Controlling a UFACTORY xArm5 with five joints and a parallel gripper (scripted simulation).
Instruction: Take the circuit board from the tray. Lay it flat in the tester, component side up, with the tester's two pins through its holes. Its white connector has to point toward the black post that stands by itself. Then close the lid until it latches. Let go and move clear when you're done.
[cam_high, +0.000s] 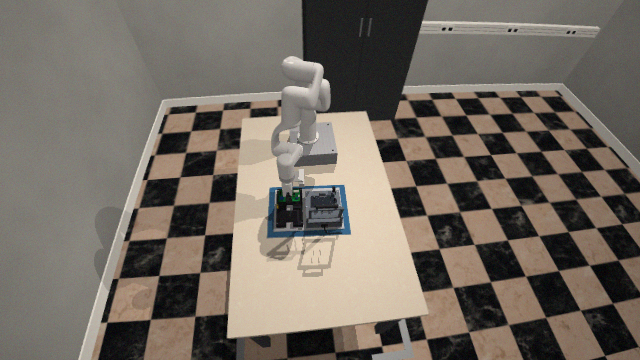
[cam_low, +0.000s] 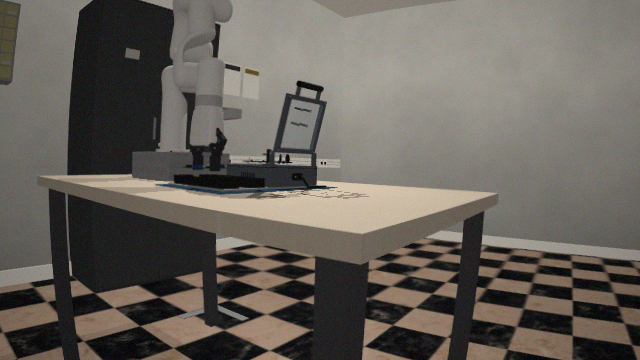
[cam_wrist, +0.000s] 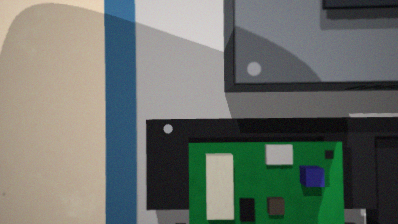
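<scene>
Evidently, the green rectangular circuit board (cam_high: 296, 198) (cam_low: 206, 166) (cam_wrist: 270, 182) is held by the black-fingered gripper (cam_high: 289, 195) (cam_low: 207, 165), whose jaws are set wide, at most of their range, across the board. In the exterior view, left of the frame's centre, the board is seen slightly above the black, flat tray (cam_high: 289, 218) (cam_low: 218, 180) (cam_wrist: 167, 165), with a gap between them. In the wrist view, it is shown at the lower middle, component side towards the camera; the fingers are not shown there. A long white block (cam_wrist: 220, 186) is seen at its left, a smaller pale block (cam_wrist: 279, 154) at its upper edge and a blue block (cam_wrist: 312, 176) at its upper right.

The grey box-shaped tester (cam_high: 310, 220) (cam_low: 285, 176) (cam_wrist: 285, 45) is placed beside the tray, to its right in the top view and at the upper right in the wrist view. Its grey-framed lid (cam_low: 301, 124), topped by a black handle (cam_low: 310, 86), is raised and tilted in the upper middle of the exterior view.
</scene>
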